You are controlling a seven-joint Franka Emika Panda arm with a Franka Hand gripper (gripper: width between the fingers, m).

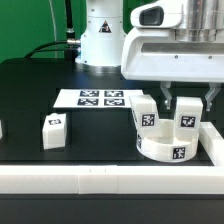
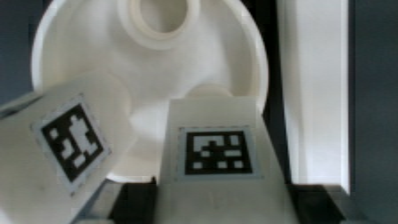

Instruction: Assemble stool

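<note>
Gripper point(image 1: 186, 103) is clenched on the right leg point(image 1: 187, 122), directly under it. The leg stands upright, long axis vertical, on the seat point(image 1: 165, 150) at the desk's point(image 1: 30, 90) near right. Second leg point(image 1: 146, 113) stands just left on the seat, third leg point(image 1: 54, 130) well apart at left; pad contact is hard to make out, and the wrist view crops the seat.

I found bright, even light, white seat point(image 1: 165, 150) glaring against the black table point(image 1: 40, 85), shadows faint, my wrist view soft and blurred up close, tag edges on the leg point(image 2: 222, 120) smeared, both pictures coarse.
</note>
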